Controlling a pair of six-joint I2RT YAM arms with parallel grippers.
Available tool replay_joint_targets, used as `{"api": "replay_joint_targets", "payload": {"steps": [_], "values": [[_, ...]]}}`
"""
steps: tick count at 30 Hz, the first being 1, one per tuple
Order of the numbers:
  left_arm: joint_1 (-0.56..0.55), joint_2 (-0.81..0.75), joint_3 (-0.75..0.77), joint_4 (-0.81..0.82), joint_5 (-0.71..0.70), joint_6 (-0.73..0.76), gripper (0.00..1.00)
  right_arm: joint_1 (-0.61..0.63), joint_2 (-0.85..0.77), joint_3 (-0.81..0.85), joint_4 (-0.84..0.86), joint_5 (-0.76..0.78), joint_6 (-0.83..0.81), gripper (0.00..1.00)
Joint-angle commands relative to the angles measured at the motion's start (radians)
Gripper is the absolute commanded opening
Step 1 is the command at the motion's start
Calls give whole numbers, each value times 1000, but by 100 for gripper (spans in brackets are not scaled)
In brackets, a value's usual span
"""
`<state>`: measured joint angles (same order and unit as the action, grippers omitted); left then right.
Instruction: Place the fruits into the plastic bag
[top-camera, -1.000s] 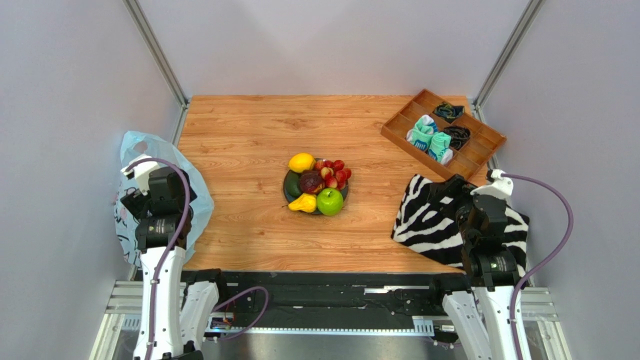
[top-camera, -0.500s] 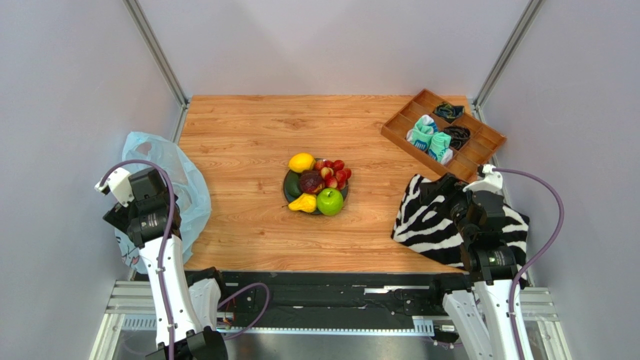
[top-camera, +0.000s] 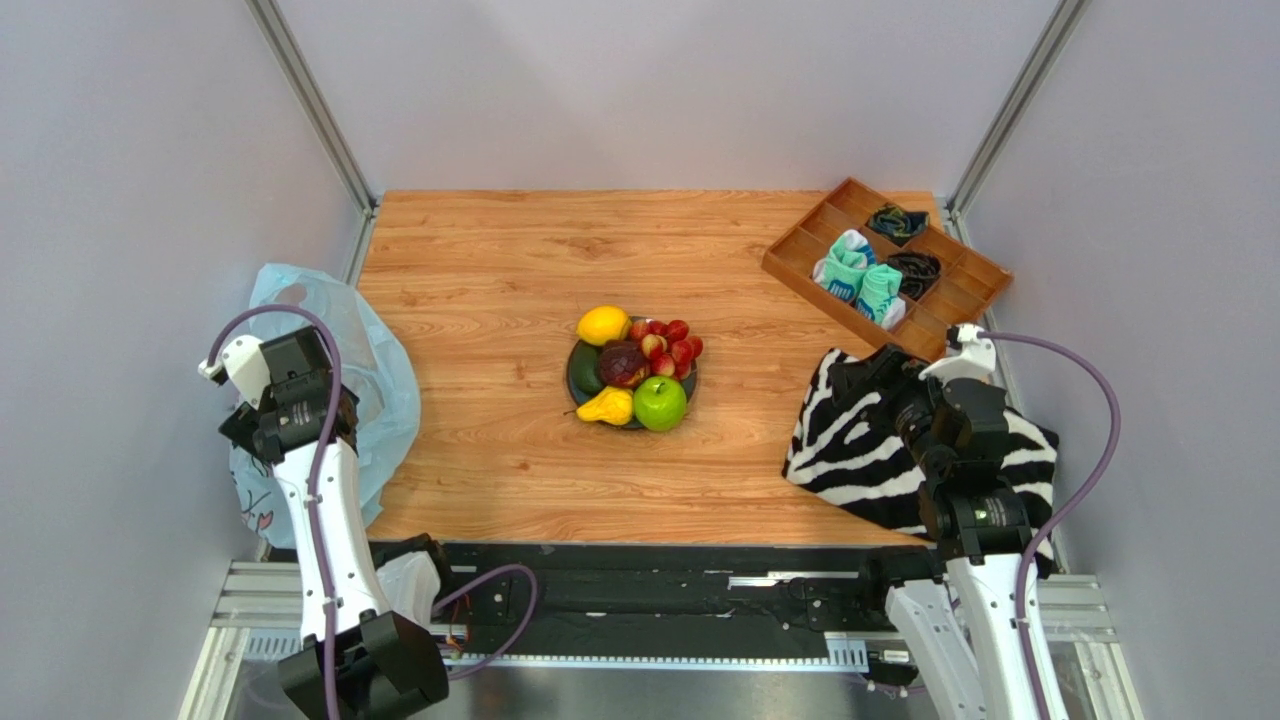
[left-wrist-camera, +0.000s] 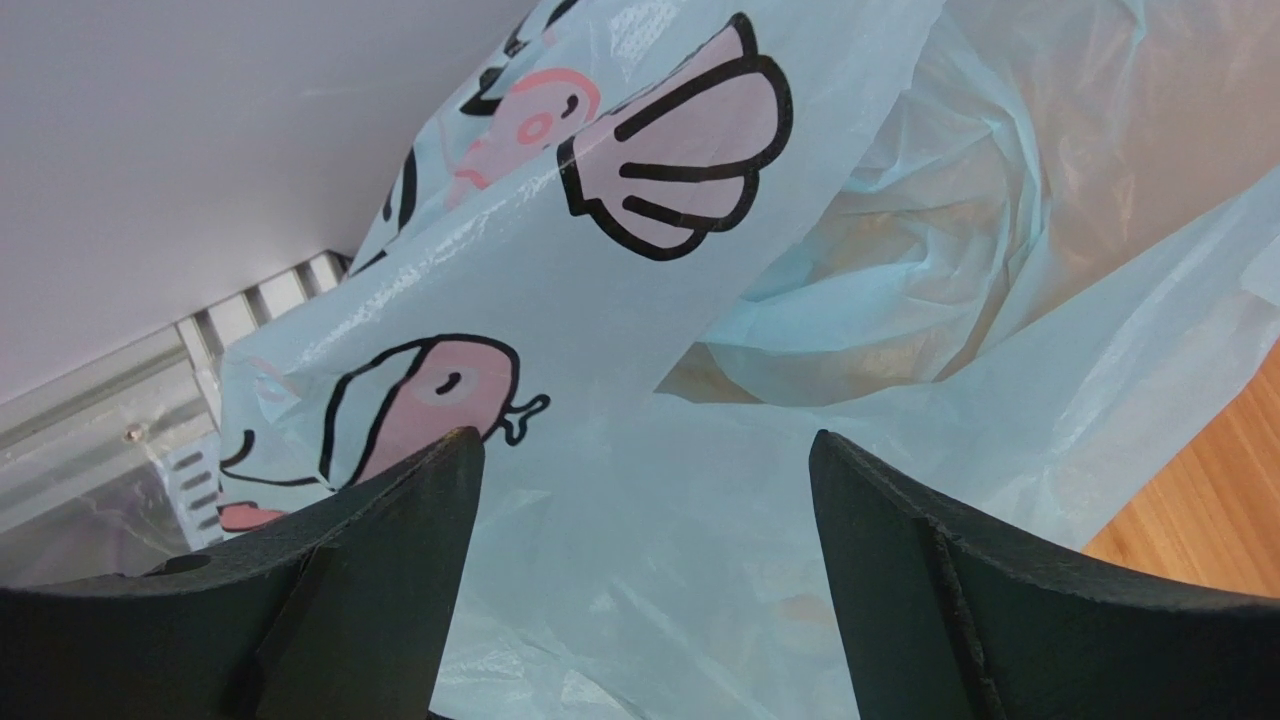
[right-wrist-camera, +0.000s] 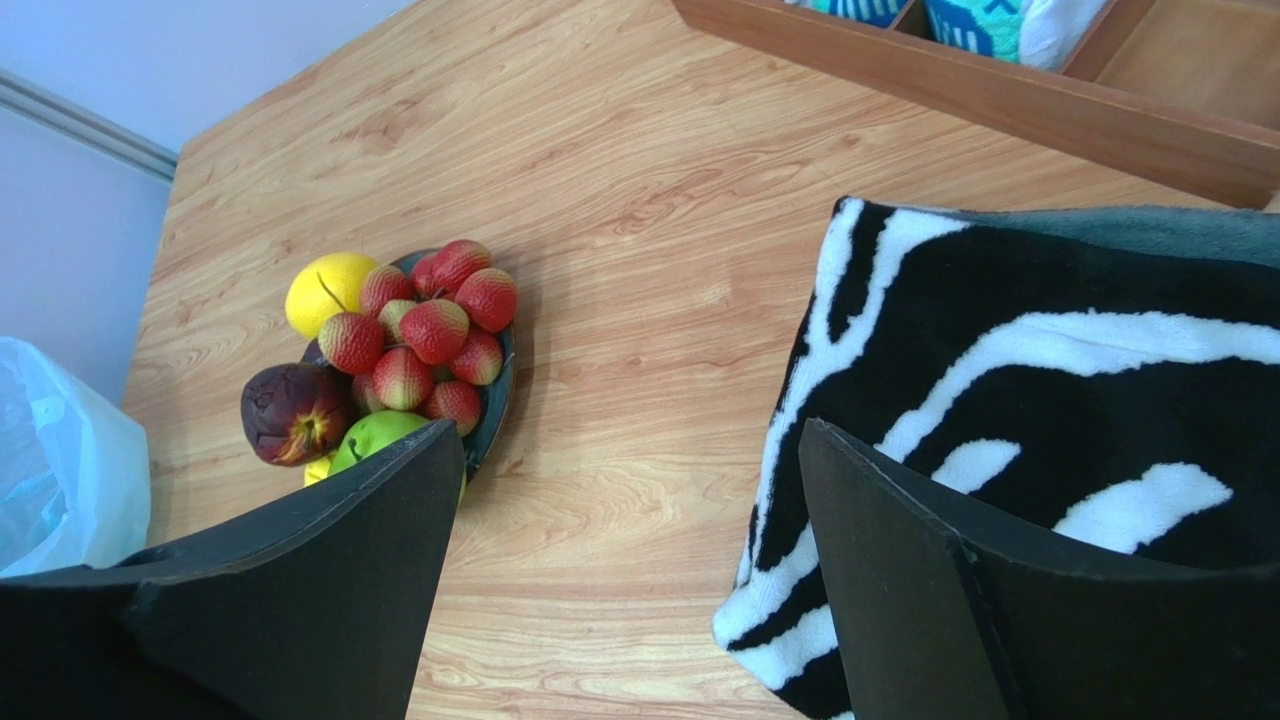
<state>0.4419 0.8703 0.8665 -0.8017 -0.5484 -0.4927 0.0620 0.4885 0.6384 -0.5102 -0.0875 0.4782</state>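
Note:
The fruits lie piled on a dark plate (top-camera: 573, 393) at mid-table: lemon (top-camera: 604, 324), dark red-purple fruit (top-camera: 622, 365), pear (top-camera: 607, 407), green apple (top-camera: 660, 404), several small red ones (top-camera: 669, 342). The right wrist view shows the lemon (right-wrist-camera: 334, 285), the red ones (right-wrist-camera: 433, 330) and the dark fruit (right-wrist-camera: 293, 413). The pale blue plastic bag (top-camera: 388, 393) lies crumpled at the table's left edge. My left gripper (left-wrist-camera: 643, 438) is open and empty just over the bag (left-wrist-camera: 721, 315). My right gripper (right-wrist-camera: 628, 423) is open and empty above the zebra cloth's left edge, well right of the plate.
A black-and-white zebra cloth (top-camera: 849, 435) lies at the right front under the right arm. A wooden divided tray (top-camera: 792, 264) with folded socks stands at the back right. Grey walls and metal posts close in both sides. A metal rail (left-wrist-camera: 105, 435) runs beside the bag.
My left arm has lowered a little and its wrist now sits over the bag's left part. My right wrist has shifted slightly to the left. The fruits have not moved.

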Motion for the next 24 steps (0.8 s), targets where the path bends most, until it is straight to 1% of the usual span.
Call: {"api": "replay_joint_targets", "payload": {"steps": [1,2,4,7,9,10,11,12,13,15,17,18,19,20,21,22,23,24], "values": [[11,-19,-13,-28,11,-27,80,-4,16,24,55,-51,-1,87],[12,-27,-20,-25,19,-36,67,-4,15,30,41,-49,-4,87],[11,-40,-44,-28,68,-53,56,-2,7,44,19,-40,-15,87],[12,-56,-50,-54,151,-69,48,-4,-13,52,-2,-28,-23,87],[11,-70,-55,-47,217,-69,36,-2,-28,50,-10,-20,-24,87],[12,-89,-54,-47,232,-66,24,-4,-36,50,-11,-20,-23,87],[12,-97,-54,-44,272,-61,19,-4,-37,50,-14,-20,-23,87],[11,-109,-54,-33,297,-55,16,-2,-39,52,-17,-21,-24,87],[11,-123,-49,-28,329,-31,7,-2,-39,55,-25,-23,-21,87],[12,-132,-43,-21,402,-15,6,-2,-39,60,-31,-24,-21,87],[11,-133,-20,-24,442,17,5,-2,-42,66,-39,-24,-21,87],[11,-131,-5,-36,435,35,7,-4,-42,75,-42,-26,-23,87],[12,-128,43,-47,415,75,15,-4,-41,79,-45,-26,-23,87],[11,-123,70,-57,351,97,20,-2,-41,86,-50,-27,-24,87],[11,-108,100,-82,305,117,28,-4,-39,99,-53,-29,-27,87],[11,-96,156,-105,251,106,40,-4,-34,106,-56,-31,-27,87],[9,-85,170,-108,201,109,45,-4,-33,113,-56,-31,-27,87],[11,-67,170,-84,170,108,52,-2,-25,127,-56,-37,-27,87]]}}
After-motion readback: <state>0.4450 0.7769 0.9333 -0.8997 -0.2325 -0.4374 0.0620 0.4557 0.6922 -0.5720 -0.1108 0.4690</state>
